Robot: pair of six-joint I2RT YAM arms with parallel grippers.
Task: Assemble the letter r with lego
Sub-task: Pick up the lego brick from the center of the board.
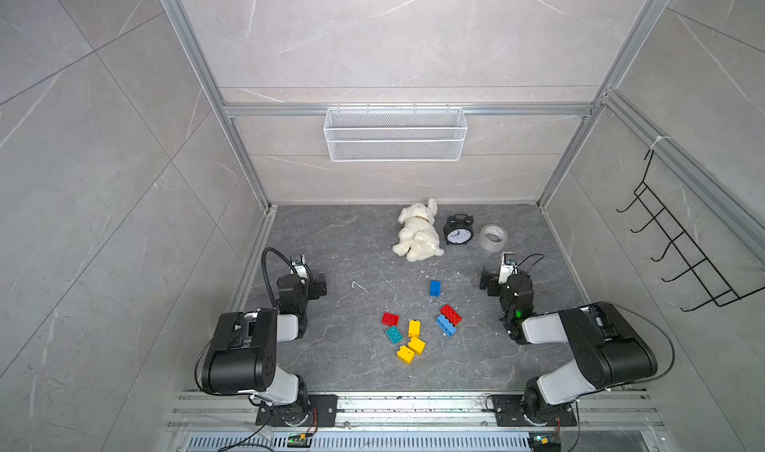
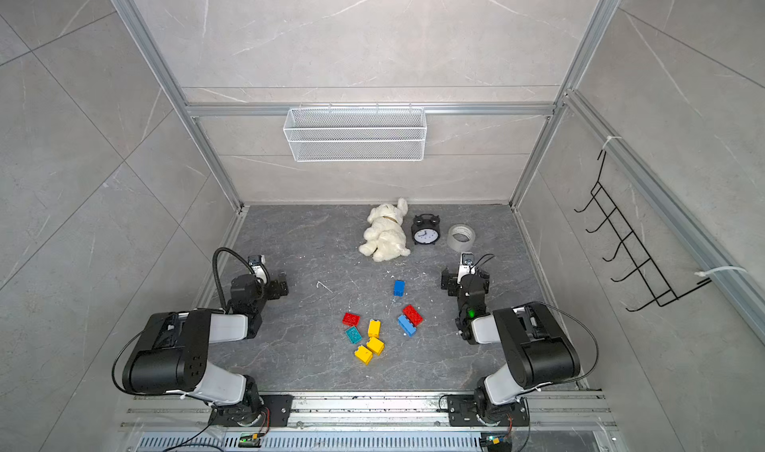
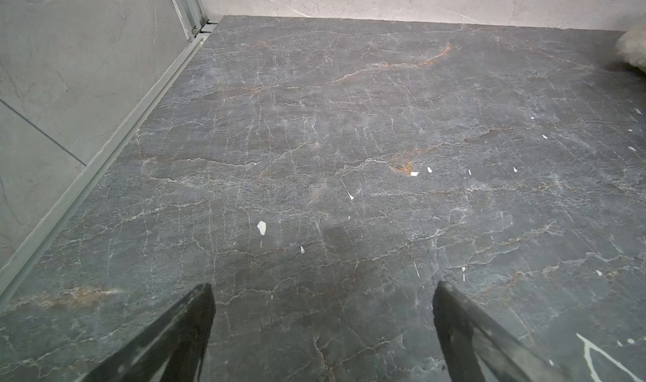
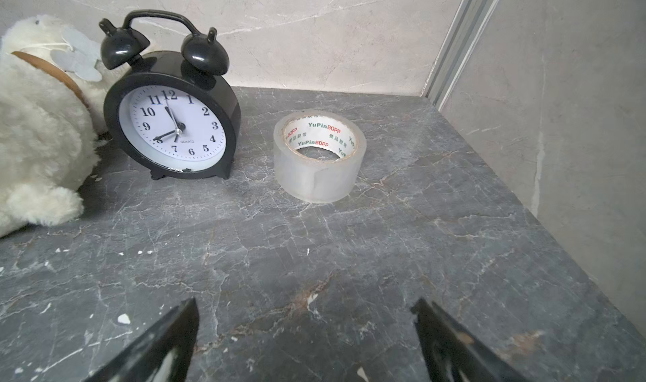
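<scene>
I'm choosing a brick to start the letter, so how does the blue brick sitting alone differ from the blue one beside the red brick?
The lone blue brick is a darker blue and looks shorter; the paired blue brick is paler and longer. The lone blue brick sits apart from all the others; the paired blue brick lies diagonally, right against a red brick. Both rest on the table, held by nothing.

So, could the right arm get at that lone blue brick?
Probably yes: the lone blue brick lies apart on bare table near the right gripper, which is open and empty. It faces the tape roll, though, so it would have to turn.
</scene>
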